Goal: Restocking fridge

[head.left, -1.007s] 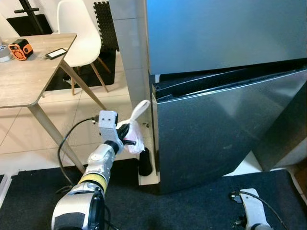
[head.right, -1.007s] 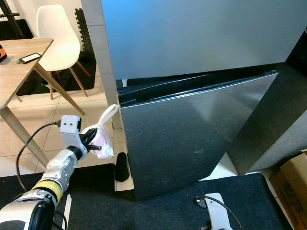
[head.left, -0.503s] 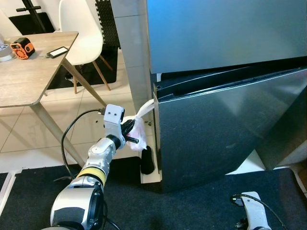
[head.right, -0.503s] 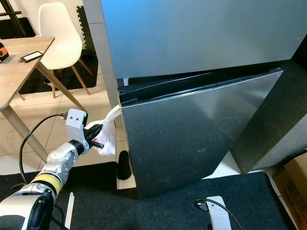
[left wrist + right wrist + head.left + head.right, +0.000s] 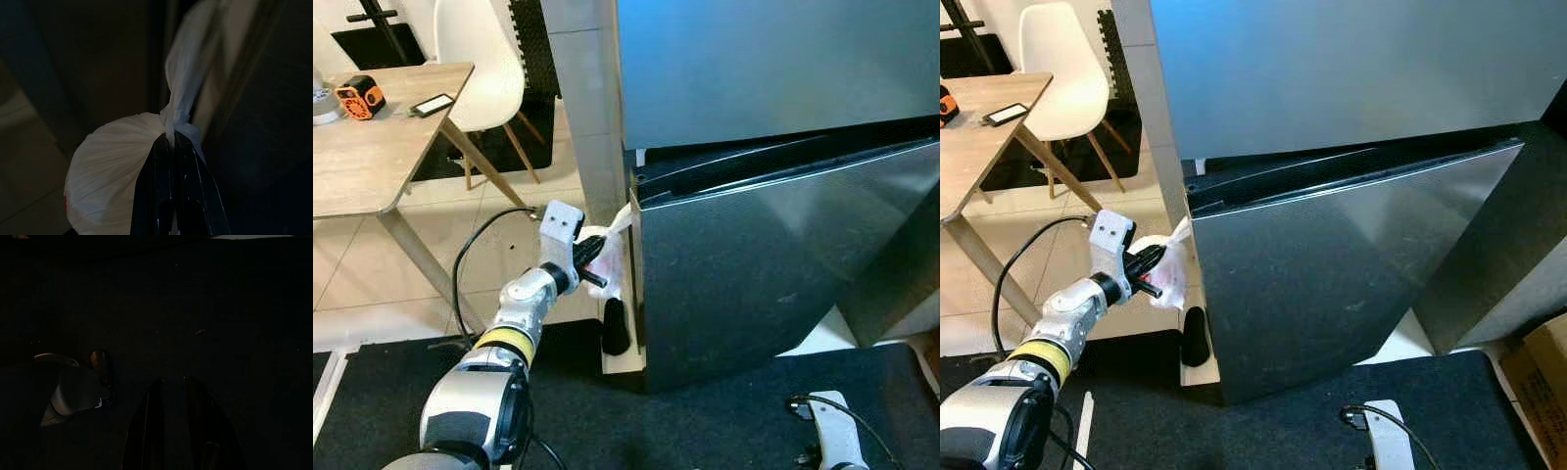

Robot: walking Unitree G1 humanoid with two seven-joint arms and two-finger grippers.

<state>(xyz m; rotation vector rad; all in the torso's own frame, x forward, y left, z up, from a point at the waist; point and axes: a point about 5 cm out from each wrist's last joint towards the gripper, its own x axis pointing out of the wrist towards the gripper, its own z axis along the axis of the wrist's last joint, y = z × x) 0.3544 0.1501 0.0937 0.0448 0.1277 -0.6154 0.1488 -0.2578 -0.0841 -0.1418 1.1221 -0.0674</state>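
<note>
Knotted white plastic bag (image 5: 127, 166), pinched in our left gripper (image 5: 590, 262), has moved against the grey fridge's (image 5: 773, 245) ajar door edge.

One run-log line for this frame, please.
left gripper: shut on white bag knot, at fridge lower door edge | right gripper: idle, low

The left arm (image 5: 524, 311) was silver metal, with a yellow ring and a black ring near the elbow. A white camera block (image 5: 559, 221) sat on its wrist, and a black cable (image 5: 470, 269) made a loop from it. The fingers (image 5: 168, 196) were long, black and glossy. The right arm (image 5: 830, 441) had a white wrist part with a thin black cable.
</note>
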